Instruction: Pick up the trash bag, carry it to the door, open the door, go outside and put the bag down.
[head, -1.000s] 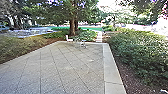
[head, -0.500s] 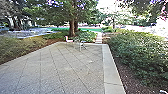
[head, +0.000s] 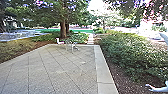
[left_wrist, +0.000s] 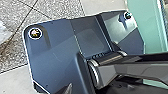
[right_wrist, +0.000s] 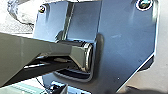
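since the earlier frame, the head camera had swung to the right. the trash bag (right_wrist: 25, 12), pale, was located near a corner of the robot's plate (right_wrist: 120, 32); whether it touched the ground could not be determined. the state of either gripper could not be determined. beyond, paving (head: 55, 72) extended between shrubs, with a hedge (head: 135, 52) on the right and light furniture (head: 59, 42) near a tree (head: 63, 30).

Paved patio (head: 62, 72), hedge (head: 135, 50), trees (head: 63, 27) w/ sun
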